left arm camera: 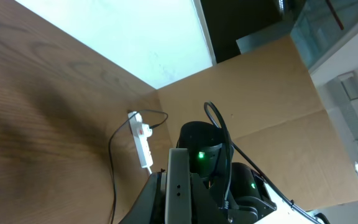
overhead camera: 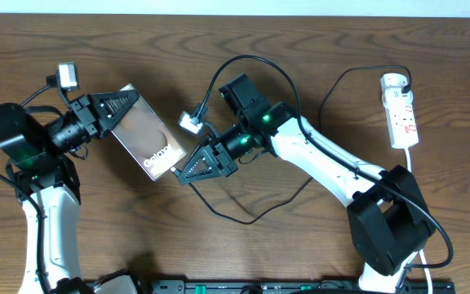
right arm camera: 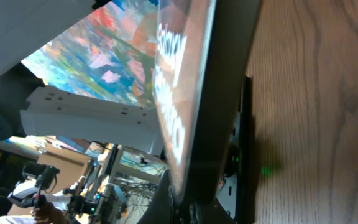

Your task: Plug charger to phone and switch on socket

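Phone [overhead camera: 147, 137] lies left of centre, clamped at its far-left end by my left gripper [overhead camera: 119, 109]. My right gripper [overhead camera: 196, 167] meets its near-right end; that gripper is shut. Charger [overhead camera: 243, 220] loops right towards socket [overhead camera: 401, 110], far right.

A dark brown wood-grain table [overhead camera: 317, 49] meets a bright white surface [left arm camera: 123, 37] along its far edge, with plain brown cardboard panels [left arm camera: 272, 93] standing at the corner beyond.
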Robot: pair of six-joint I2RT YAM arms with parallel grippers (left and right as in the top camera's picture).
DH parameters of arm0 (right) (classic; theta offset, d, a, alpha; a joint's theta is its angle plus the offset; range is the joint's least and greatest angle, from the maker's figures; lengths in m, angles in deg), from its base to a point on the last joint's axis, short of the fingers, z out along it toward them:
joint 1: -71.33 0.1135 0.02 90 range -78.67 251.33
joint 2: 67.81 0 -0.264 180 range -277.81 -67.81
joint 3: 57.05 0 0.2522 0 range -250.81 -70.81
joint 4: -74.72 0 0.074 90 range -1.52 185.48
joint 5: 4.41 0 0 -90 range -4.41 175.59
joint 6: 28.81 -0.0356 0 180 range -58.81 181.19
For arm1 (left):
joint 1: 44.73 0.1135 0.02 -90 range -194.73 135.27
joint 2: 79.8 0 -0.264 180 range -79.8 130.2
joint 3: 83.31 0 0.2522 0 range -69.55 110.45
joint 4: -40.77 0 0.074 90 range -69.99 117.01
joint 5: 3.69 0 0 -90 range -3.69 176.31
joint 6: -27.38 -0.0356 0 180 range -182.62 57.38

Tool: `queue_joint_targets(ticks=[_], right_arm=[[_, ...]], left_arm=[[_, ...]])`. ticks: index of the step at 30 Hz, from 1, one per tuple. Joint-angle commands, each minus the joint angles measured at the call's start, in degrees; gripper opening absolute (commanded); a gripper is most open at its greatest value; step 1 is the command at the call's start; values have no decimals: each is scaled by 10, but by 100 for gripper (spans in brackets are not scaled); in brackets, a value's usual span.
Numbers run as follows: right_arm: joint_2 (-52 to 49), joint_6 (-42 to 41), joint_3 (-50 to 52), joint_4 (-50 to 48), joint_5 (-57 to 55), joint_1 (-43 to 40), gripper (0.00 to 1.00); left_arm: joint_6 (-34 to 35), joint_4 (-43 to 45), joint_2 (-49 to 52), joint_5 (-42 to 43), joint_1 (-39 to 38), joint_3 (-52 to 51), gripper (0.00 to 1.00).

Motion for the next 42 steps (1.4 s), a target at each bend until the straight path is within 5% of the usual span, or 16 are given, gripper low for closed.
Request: queue_joint_targets(ticks=[1, 42], right_arm=[[3, 10, -2, -2, 7, -1, 1], [3, 7, -2, -1, 7, -1, 1]], left_arm=[[-7, 5, -5, 2, -7, 7, 7], [-27, 16, -5, 7, -7, 7, 8]])
